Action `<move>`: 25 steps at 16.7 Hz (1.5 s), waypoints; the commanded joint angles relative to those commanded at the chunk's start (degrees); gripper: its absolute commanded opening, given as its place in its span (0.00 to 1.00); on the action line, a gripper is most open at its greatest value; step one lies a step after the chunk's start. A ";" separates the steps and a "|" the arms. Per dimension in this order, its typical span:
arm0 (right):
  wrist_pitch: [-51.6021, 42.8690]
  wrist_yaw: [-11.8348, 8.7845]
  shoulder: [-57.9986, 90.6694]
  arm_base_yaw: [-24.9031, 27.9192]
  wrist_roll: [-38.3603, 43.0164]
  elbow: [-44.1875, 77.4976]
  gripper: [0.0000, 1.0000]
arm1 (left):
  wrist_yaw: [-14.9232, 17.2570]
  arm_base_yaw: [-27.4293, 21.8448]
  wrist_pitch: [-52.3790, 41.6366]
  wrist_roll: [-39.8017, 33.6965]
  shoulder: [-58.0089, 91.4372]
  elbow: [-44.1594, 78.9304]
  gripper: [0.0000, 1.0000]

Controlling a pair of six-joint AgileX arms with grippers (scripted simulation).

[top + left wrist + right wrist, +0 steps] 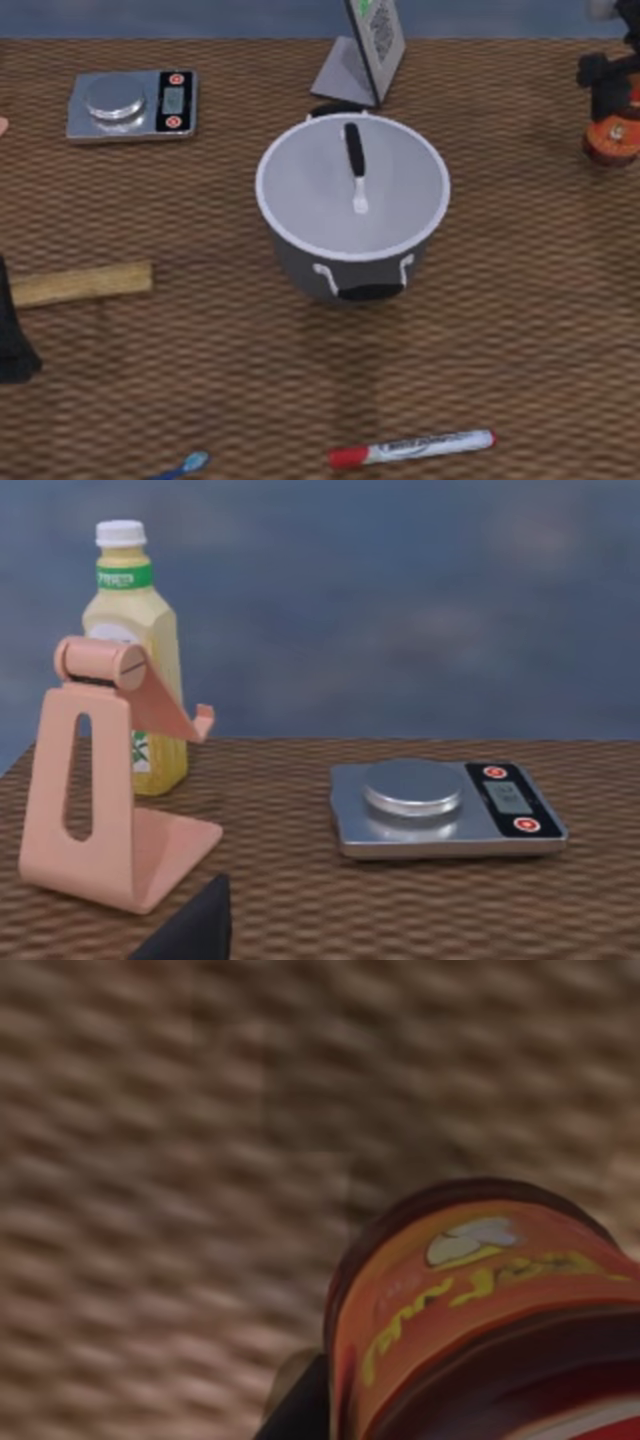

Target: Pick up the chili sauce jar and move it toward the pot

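Chili sauce jar (480, 1310) fills the right wrist view, gripped in the right hand (612, 110), far right of the pot (352, 205) near the table (520, 330) edge. Grasp looks done; carry toward pot remains. Left hand (12, 330) parked far left of pot, fingers can't tell.

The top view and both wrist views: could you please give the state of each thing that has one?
pot: upright, lid on.
chili sauce jar: at the table's right edge, right gripper over it, apart from the pot.
marker: lying flat, capped.
kitchen scale: flat, nothing on it.
bottle: upright, capped.
left gripper: parked at the left edge.
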 joint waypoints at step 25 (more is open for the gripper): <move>11.84 4.77 -28.11 14.95 30.43 -39.52 0.00 | 0.00 0.00 0.00 0.00 0.00 0.00 1.00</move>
